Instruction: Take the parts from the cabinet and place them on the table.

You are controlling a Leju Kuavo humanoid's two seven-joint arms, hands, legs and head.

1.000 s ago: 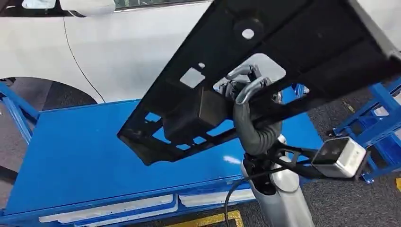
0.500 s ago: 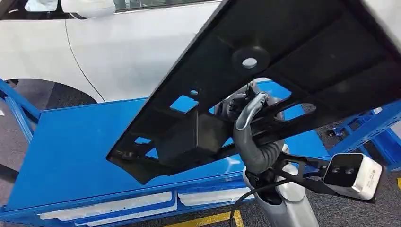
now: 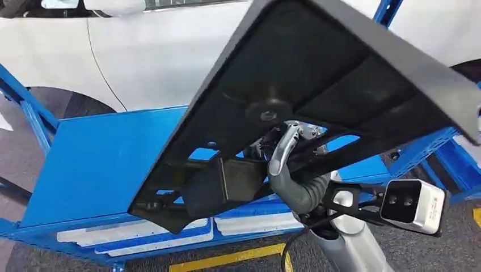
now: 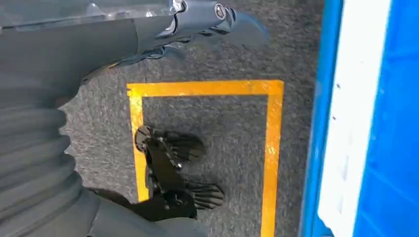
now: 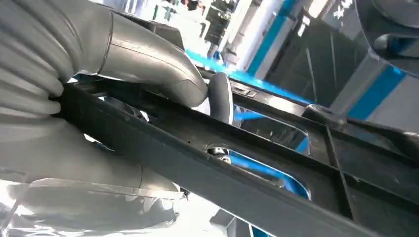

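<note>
Head view: a large black plastic part (image 3: 317,73), tilted, fills the centre and upper right of the frame above the blue table (image 3: 102,164); the right hand (image 3: 289,153) grips its lower edge at centre. A white car (image 3: 153,51) spans the top.

Left wrist view: the left hand (image 4: 197,19) hangs over grey floor with yellow tape (image 4: 269,143); whether its fingers are spread or curled cannot be told.

Right wrist view: the grey thumb and fingers (image 5: 148,59) clamp the part's dark rib

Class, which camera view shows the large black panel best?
The head view: the black panel appears almost whole, tilted above the blue table, gripped by the right hand. The right wrist view gives close-up ribs; the left wrist view looks at floor.
</note>
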